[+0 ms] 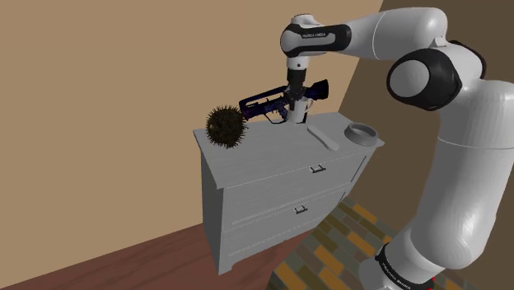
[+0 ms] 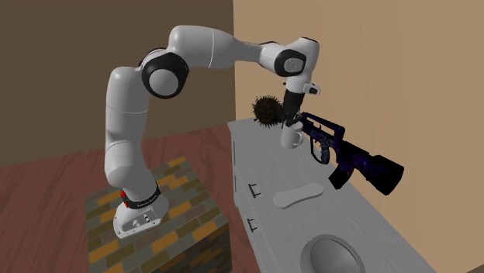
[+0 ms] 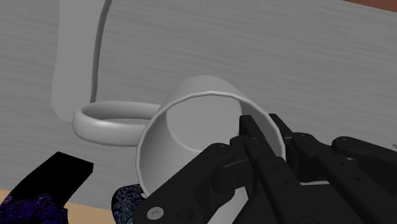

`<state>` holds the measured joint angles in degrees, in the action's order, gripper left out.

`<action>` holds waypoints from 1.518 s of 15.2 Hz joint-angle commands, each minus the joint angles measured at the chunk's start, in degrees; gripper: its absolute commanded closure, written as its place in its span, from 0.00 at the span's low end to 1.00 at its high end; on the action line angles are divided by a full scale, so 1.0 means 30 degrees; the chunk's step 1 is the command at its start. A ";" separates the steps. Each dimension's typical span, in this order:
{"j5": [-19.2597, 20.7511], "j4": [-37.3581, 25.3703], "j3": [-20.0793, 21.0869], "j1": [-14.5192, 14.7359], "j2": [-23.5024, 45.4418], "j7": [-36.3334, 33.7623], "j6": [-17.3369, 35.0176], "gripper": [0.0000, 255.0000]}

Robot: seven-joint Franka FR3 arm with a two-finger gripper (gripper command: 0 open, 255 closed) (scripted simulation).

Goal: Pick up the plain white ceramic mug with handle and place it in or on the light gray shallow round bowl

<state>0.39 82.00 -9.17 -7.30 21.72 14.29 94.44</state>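
— Now, shoulder view: edges and open room?
— Mug (image 1: 299, 110) in the gripper (image 1: 296, 99), near the dresser (image 1: 264, 153) top's back edge, just beside the toy rifle (image 1: 268, 102); spiky ball (image 1: 224, 125) toward that view's left. Bare top runs along the front edge. Bowl (image 1: 363, 142) sits near that view's right end, well apart from the mug, its inner floor showing whole; flat oblong piece (image 1: 323, 137) lies between them.
— Second exterior view?
— Arm (image 2: 128, 116) arches over from the brick-patterned stand (image 2: 174, 233), hand pointing down. Cannot tell whether the mug clears the top.
— Wrist view?
— Fingers (image 3: 219, 162) pinch the mug's wall at the rim, one across its mouth; mug tilted, handle (image 3: 111, 122) on the side away from them.
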 commanded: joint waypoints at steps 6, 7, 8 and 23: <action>0.0250 0.1321 -0.0959 -0.1662 -0.1017 0.2591 0.0455 1.00; 0.0276 0.1407 -0.1108 -0.1913 -0.1085 0.2984 0.0499 1.00; 0.0299 0.1467 -0.1253 -0.2170 -0.1136 0.3379 0.0536 1.00; -0.0008 -0.0823 -0.3277 -0.6490 0.0383 0.9561 0.0229 1.00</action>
<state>0.75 81.46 -18.75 -25.77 21.50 41.72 95.59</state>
